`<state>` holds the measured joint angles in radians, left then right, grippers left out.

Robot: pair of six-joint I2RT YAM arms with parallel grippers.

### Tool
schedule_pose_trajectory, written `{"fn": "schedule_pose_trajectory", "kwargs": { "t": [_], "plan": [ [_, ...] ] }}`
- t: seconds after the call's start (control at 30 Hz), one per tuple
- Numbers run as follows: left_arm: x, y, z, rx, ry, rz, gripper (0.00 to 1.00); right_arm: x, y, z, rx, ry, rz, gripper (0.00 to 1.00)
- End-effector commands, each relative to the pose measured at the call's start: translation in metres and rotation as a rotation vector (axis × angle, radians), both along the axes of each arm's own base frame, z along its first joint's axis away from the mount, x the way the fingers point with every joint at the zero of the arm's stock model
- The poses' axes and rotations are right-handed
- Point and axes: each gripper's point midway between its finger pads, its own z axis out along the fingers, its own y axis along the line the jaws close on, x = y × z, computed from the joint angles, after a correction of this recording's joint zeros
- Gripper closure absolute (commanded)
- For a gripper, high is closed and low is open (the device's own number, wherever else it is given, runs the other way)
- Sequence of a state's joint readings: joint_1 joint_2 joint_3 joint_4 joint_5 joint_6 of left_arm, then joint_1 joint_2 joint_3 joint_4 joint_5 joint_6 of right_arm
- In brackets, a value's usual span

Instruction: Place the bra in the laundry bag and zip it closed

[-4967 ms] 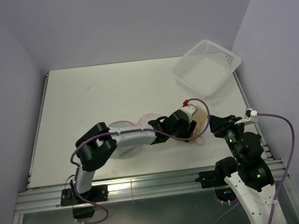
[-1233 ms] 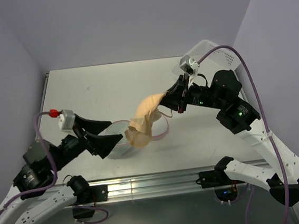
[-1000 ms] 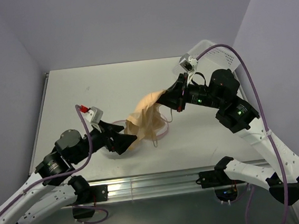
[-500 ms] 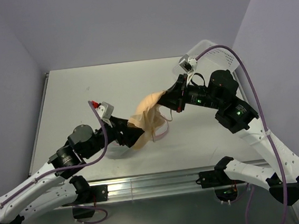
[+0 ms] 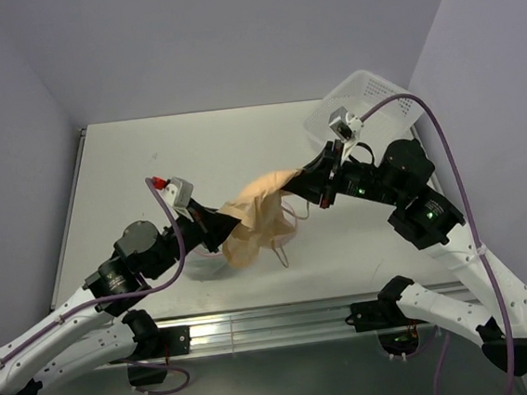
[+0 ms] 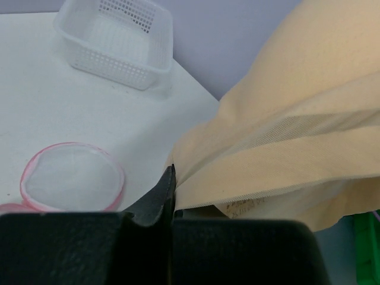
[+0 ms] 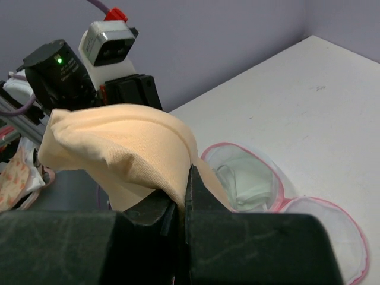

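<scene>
The left gripper (image 5: 223, 228) and right gripper (image 5: 298, 187) are each clamped on the bra (image 5: 258, 218), suspending it above the table (image 5: 194, 157). The laundry bag (image 7: 246, 175) lies open underneath. Insertion and zipping are not yet done.

You have one bra (image 5: 258, 218), one laundry bag (image 7: 246, 172), one basket (image 6: 113, 64), and two grippers: left gripper (image 6: 172, 178), right gripper (image 7: 187, 178).

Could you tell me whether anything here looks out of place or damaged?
Nothing looks damaged or spilled. The bra hangs in the air, pinched between the left gripper and right gripper; the laundry bag lies unzipped nearby, lid flopped aside.
</scene>
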<state>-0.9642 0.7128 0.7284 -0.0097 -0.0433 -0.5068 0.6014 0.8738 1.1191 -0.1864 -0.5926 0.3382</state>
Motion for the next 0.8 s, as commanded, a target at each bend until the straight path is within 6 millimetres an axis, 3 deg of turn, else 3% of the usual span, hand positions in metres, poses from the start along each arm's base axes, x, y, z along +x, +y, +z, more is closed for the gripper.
{"fn": "schedule_pose_trajectory", "kwargs": {
  "t": [0.0, 0.07, 0.13, 0.17, 0.23, 0.27, 0.3, 0.37, 0.43, 0.47, 0.7, 0.77],
  "plan": [
    [-0.005, 0.002, 0.038, -0.103, -0.037, -0.01, 1.0, -0.006, -0.006, 0.012, 0.035, -0.139, 0.007, 1.0],
    [-0.005, 0.003, 0.043, -0.117, -0.021, -0.004, 1.0, -0.014, -0.007, -0.001, 0.02, -0.153, 0.035, 0.95],
    [-0.006, 0.002, 0.045, -0.124, -0.004, -0.006, 1.0, -0.028, -0.01, -0.001, 0.04, -0.206, 0.069, 0.86],
    [-0.005, 0.0, 0.045, -0.108, 0.012, -0.006, 1.0, -0.034, -0.008, -0.017, 0.028, -0.195, 0.112, 0.76],
    [-0.003, -0.002, 0.041, -0.089, 0.05, 0.0, 1.0, -0.045, -0.014, -0.014, 0.065, -0.244, 0.115, 0.62],
    [-0.001, -0.003, 0.041, -0.076, 0.064, 0.005, 1.0, -0.04, -0.014, -0.029, 0.055, -0.222, 0.095, 0.48],
    [0.0, -0.003, 0.042, -0.078, 0.076, 0.011, 1.0, -0.044, -0.018, -0.027, 0.077, -0.239, 0.083, 0.4],
    [0.004, -0.001, 0.04, -0.067, 0.094, 0.041, 1.0, -0.046, -0.018, -0.042, 0.075, -0.207, 0.09, 0.24],
    [0.006, 0.001, 0.042, -0.068, 0.103, 0.059, 1.0, -0.048, -0.021, -0.045, 0.075, -0.201, 0.084, 0.2],
    [0.008, 0.001, 0.041, -0.06, 0.11, 0.067, 1.0, -0.046, -0.022, -0.048, 0.072, -0.194, 0.069, 0.13],
    [0.019, 0.011, 0.029, 0.004, 0.151, 0.16, 1.0, -0.046, -0.027, -0.034, 0.076, -0.215, 0.035, 0.12],
    [0.021, 0.011, 0.027, 0.019, 0.152, 0.166, 1.0, -0.042, -0.024, -0.031, 0.061, -0.205, 0.043, 0.06]
  ]
}}
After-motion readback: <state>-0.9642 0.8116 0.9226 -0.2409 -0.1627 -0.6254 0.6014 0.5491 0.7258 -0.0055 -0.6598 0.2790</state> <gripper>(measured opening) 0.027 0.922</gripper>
